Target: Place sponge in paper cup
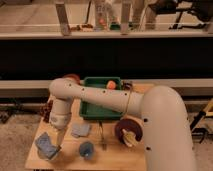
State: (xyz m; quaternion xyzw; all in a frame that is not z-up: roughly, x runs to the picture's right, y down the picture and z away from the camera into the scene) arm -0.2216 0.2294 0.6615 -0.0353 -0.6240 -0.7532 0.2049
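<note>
The blue sponge (45,144) hangs tilted at the front left corner of the wooden table (107,157). My gripper (55,141) points down from the white arm and holds the sponge by its right side. The off-white paper cup (49,156) shows only as a pale edge directly under the sponge; the sponge hides most of it. I cannot tell whether the sponge touches the rim.
A paler grey-blue pad (80,130) lies right of the gripper and a blue cup (86,150) stands in front of it. A green tray (92,107) holding an orange item sits behind them. A brown round object (128,131) is at the right.
</note>
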